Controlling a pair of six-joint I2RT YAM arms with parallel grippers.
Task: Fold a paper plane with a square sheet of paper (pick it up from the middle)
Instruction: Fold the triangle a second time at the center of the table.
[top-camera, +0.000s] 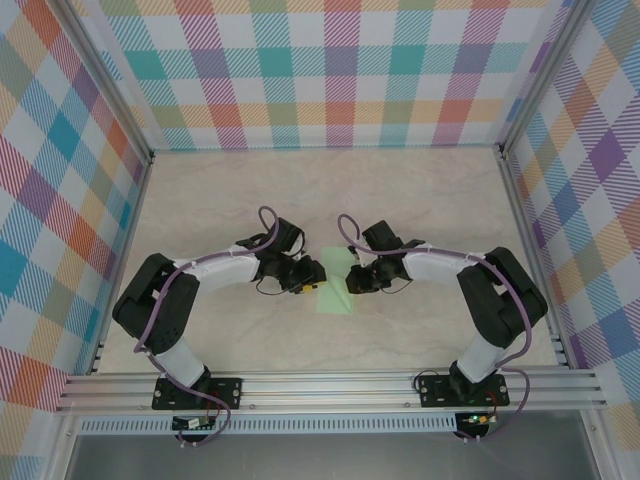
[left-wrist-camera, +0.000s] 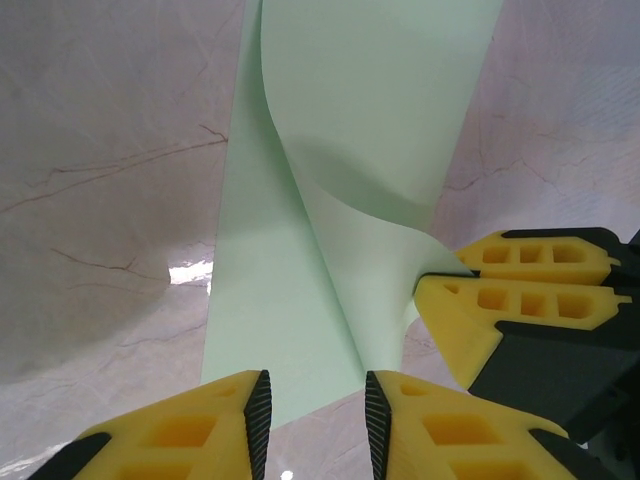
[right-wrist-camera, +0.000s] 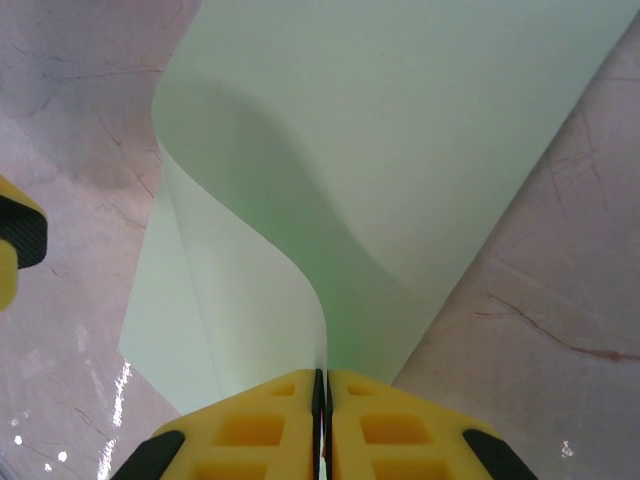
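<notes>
The square sheet of paper (top-camera: 332, 299) is pale green and lies mid-table between both arms, one part curled up off the surface. My right gripper (right-wrist-camera: 320, 385) is shut on the raised edge of the sheet (right-wrist-camera: 400, 150), which bends away in a smooth curve. My left gripper (left-wrist-camera: 317, 420) is open, its ribbed pads a finger's width apart over the near edge of the sheet (left-wrist-camera: 290, 310), with nothing clamped. In the left wrist view the right gripper (left-wrist-camera: 440, 278) pinches the lifted flap at the right. From above, the left gripper (top-camera: 316, 283) and right gripper (top-camera: 352, 283) face each other across the paper.
The marble-patterned tabletop (top-camera: 250, 190) is walled by checked panels on three sides, with metal posts at the far corners. An aluminium rail (top-camera: 330, 385) carrying both arm bases runs along the near edge.
</notes>
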